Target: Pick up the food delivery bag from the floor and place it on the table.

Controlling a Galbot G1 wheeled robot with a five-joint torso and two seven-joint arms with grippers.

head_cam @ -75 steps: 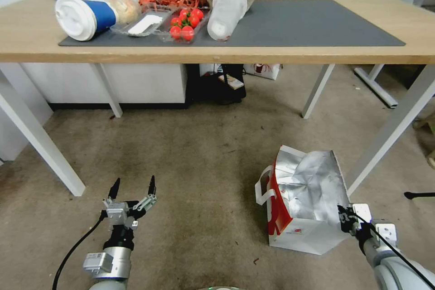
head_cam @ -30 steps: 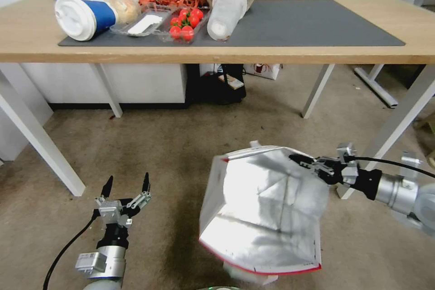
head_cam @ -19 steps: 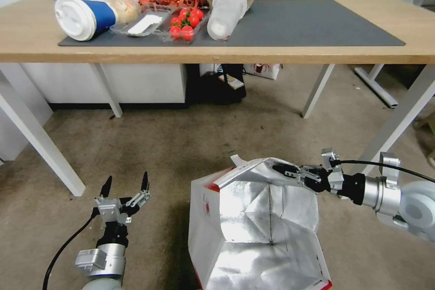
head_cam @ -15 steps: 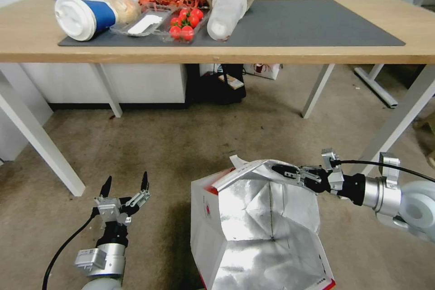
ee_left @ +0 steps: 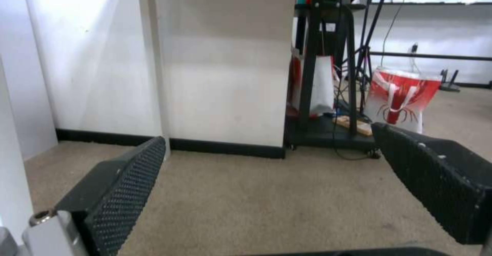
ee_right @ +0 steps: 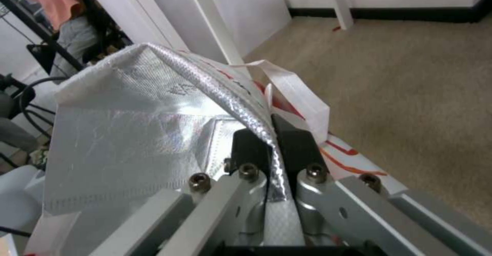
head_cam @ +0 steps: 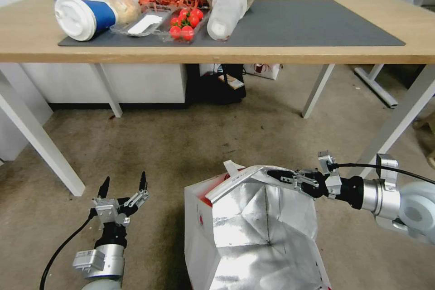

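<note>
**Bag held by its rim, in front of the table**

The right gripper (head_cam: 277,176) has its two fingers pinched tight on the top edge of the food delivery bag (head_cam: 258,231). In the right wrist view the shiny foil rim of the food delivery bag (ee_right: 153,133) runs right between the two black pads (ee_right: 295,140) — the pads press it from both sides. A white strap handle (ee_right: 297,94) sticks out just past the pads.

The bag hangs below and to the left of the right gripper, with its open mouth turned up toward the head camera, so the silver lining shows. Its red-and-white side faces the table. The bottom of the bag runs off the lower edge of the head view, so I cannot tell if it touches the floor (head_cam: 190,145).

The table (head_cam: 317,56) stands farther away, beyond the bag, with a dark grey mat (head_cam: 308,22) on top.

The left gripper (head_cam: 122,183) sits low over the floor on the robot's left, well apart from the bag — its fingers are spread wide and hold nothing
</note>
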